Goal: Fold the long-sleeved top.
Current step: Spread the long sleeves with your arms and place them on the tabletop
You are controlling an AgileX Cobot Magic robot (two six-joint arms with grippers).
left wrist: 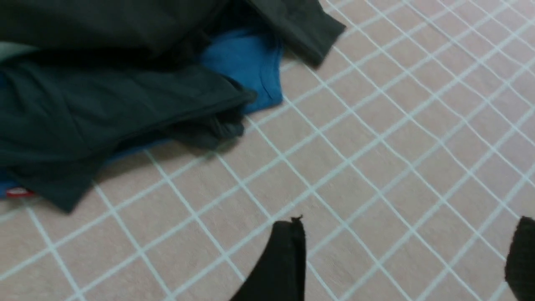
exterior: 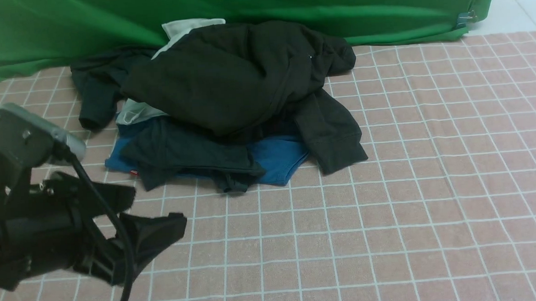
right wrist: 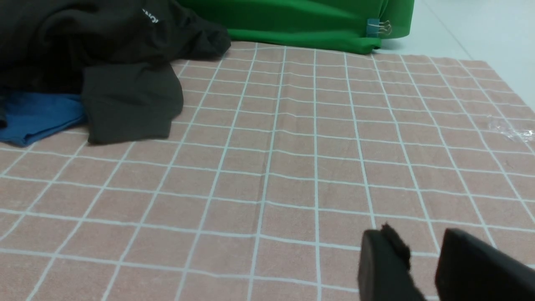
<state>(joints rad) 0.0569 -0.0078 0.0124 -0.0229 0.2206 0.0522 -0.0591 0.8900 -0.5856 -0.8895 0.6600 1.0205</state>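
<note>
Item 1, checked cloth [exterior: 435, 183]: pink w/ white grid, spread under the long-sleeved top [exterior: 227, 74] and out past it on all sides. It lies mostly flat, and I judge the bare area in front of the top enough for a fold. Item 2, green backdrop [exterior: 288, 7]: drape directly behind the top, lower edge bunched on the cloth. Item 3, the top: black, crumpled on a heap, one ribbed cuff [exterior: 341, 151] trailing off its right side. My read: pre-fold stage, nothing laid flat yet. Next I need to take the top alone, drag it onto bare cloth and spread it. Item 4, garments under the top: dark tee [exterior: 176, 150], blue garment [exterior: 277, 159], white shirt [exterior: 188, 26]. Risk is they lift along w/ it. Item 5, left gripper [exterior: 158, 206]: jaws spread wide, empty, raised well over the cloth front-left of the top. Item 6, right gripper [right wrist: 420, 234]: jaws a narrow gap apart, nothing between, over bare cloth well right of the top. It prob. needs opening wider before a grab. Item 7, binder clip [exterior: 465, 18]: on the backdrop's corner, far right of the top.
</note>
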